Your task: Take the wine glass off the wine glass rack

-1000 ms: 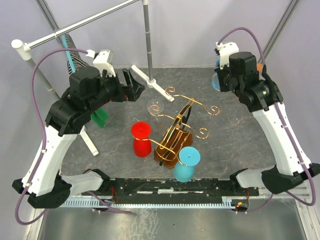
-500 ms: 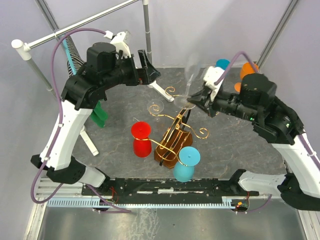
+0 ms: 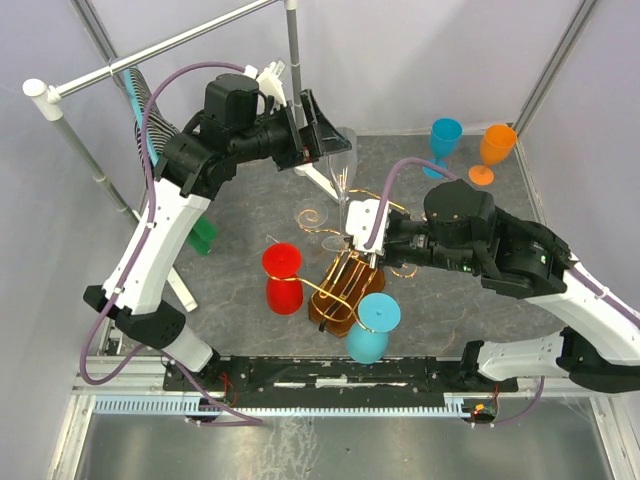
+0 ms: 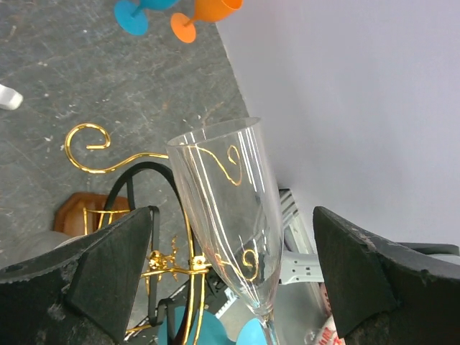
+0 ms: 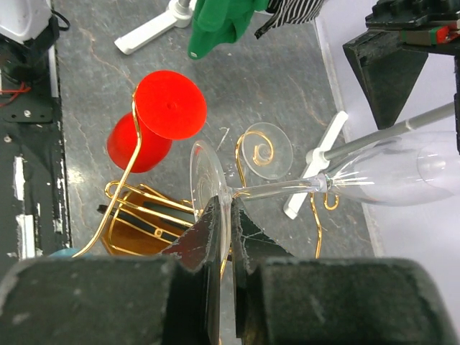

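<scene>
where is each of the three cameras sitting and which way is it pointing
Top external: high behind the bases, looking down on the table; both arms show, left gripper raised, right gripper at the wine glass rack.
Left wrist: on the left arm, facing along its open fingers at the bowl of the clear wine glass.
Right wrist: on the right arm, looking down past its fingers pinching that glass's foot; red glass beyond.
Shared: both wrist views show the same glass and rack.
</scene>
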`<state>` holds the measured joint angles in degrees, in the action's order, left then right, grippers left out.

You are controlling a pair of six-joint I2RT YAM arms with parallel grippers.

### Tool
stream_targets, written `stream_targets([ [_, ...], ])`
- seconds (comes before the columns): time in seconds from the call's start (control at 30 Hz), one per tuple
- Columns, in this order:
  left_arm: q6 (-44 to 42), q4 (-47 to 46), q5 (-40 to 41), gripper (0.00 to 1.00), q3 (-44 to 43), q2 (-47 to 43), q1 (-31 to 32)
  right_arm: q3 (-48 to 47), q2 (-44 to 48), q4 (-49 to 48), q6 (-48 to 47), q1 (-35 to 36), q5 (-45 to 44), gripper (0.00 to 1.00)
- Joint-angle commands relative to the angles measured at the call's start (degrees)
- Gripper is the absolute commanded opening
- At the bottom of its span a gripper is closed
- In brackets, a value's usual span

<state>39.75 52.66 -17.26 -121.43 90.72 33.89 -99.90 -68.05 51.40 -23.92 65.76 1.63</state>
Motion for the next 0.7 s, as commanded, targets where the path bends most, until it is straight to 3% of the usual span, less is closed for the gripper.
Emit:
stream_targets([
  [0.0, 4.5, -3.7, -5.2, 0.99, 1.2, -1.4, 0.0, 0.0, 0.5, -4.1, -4.4, 2.9, -7.1, 0.01],
  [0.27, 4.8, -4.6, -5.8, 1.00, 3.6, -2.9, 0.0, -0.2, -0.2, -4.9, -5.7, 6.3, -10.3, 0.01],
  [0.43, 4.1, -6.3, -4.6, 0.93, 4.6, -4.4, -0.1, -0.3, -0.8, -4.6, -5.5, 7.6, -11.3, 0.01],
  [0.67, 4.1, -6.1, -4.4, 0.92, 4.7, -5.1, 0.0, -0.1, -1.0, -4.3, -5.4, 9.0, -13.4, 0.01],
])
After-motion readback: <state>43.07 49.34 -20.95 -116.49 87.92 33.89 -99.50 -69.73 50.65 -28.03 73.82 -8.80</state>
